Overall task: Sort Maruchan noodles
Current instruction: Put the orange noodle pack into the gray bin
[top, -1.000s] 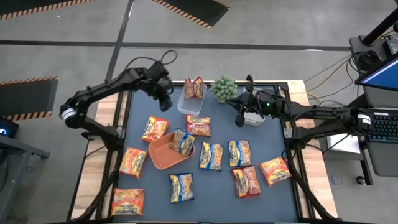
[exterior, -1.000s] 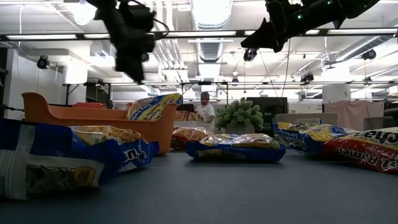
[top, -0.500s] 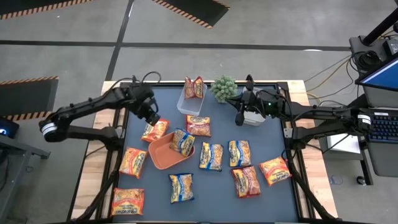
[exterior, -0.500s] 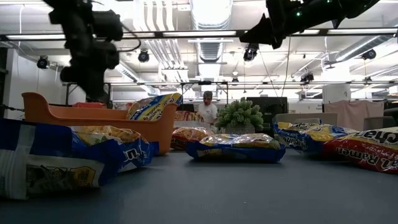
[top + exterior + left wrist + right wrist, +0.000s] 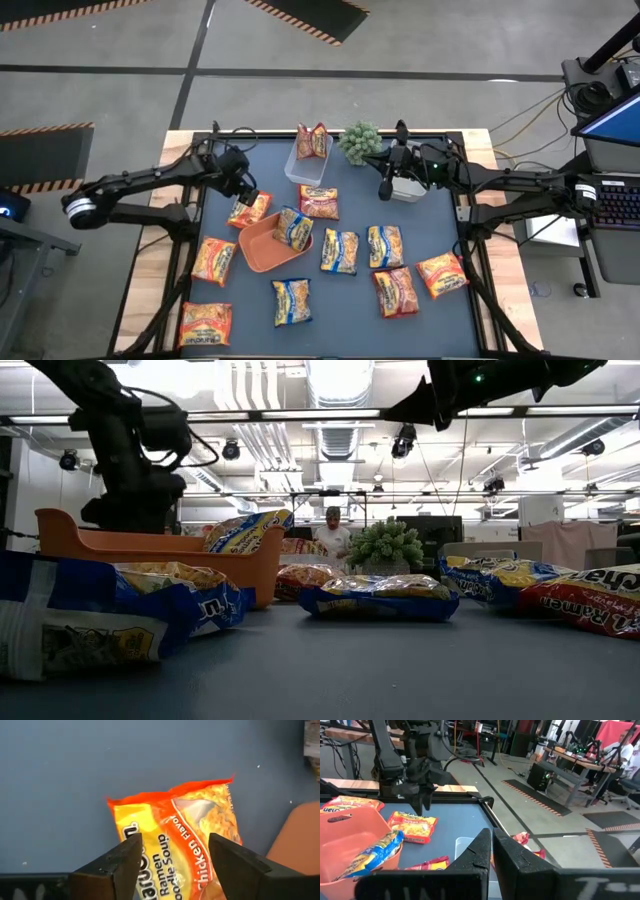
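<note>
Several Maruchan packets lie flat on the dark table top. My left gripper (image 5: 243, 189) is open and low over an orange chicken packet (image 5: 250, 210) near the table's left edge. In the left wrist view the gripper (image 5: 172, 865) has one finger over each long side of that packet (image 5: 175, 815). A yellow-and-blue packet (image 5: 293, 228) leans in the orange tray (image 5: 259, 256). Two red packets (image 5: 312, 141) stand in a clear tub (image 5: 300, 172). My right gripper (image 5: 385, 190) is shut and hangs high over the far right part of the table. My left gripper comes down from above with its fingers (image 5: 122, 862) across the orange packet's middle (image 5: 165, 845), one on each side. The packet lies flat on the table. I cannot tell whether the fingertips touch it.
A small potted plant (image 5: 360, 142) and a second clear tub (image 5: 408, 190) stand at the far edge by the right arm. The orange tray (image 5: 150, 545) sits right next to the left gripper, on its near side. More packets (image 5: 340, 250) (image 5: 395, 292) cover the middle and near table.
My left gripper has moved from beside the clear tub at the far edge toward the table's left and near side. It has come down over the orange packet. The right arm has stayed still. No packet has moved.
</note>
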Motion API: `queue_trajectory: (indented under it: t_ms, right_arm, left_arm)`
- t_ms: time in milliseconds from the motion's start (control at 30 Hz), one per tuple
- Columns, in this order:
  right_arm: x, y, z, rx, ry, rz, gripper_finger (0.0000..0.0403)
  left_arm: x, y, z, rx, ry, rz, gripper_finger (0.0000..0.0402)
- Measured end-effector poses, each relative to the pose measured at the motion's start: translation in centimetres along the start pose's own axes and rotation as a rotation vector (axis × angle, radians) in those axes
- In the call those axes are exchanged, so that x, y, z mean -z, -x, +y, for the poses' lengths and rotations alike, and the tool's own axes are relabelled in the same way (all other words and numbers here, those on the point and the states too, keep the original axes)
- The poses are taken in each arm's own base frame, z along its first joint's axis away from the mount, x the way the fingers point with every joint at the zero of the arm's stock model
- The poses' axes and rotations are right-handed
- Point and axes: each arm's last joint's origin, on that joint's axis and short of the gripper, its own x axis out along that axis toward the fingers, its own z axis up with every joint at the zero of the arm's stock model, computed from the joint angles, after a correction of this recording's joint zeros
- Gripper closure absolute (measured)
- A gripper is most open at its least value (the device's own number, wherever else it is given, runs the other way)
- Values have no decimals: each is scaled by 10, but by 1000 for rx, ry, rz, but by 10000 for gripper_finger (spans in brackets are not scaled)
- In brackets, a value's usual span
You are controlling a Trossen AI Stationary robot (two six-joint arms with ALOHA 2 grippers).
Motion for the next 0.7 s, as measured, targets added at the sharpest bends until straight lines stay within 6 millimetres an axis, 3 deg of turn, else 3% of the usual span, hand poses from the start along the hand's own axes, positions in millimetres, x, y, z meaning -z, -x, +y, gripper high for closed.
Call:
queue_trajectory:
  t_ms: [400,700]
  right_arm:
    - [0,0,0,0,20,-1,394]
    - [-1,0,0,0,18,-1,394]
  left_arm:
    - [9,-23,8,-84,47,7,200]
    - [1,-33,6,-176,27,-18,215]
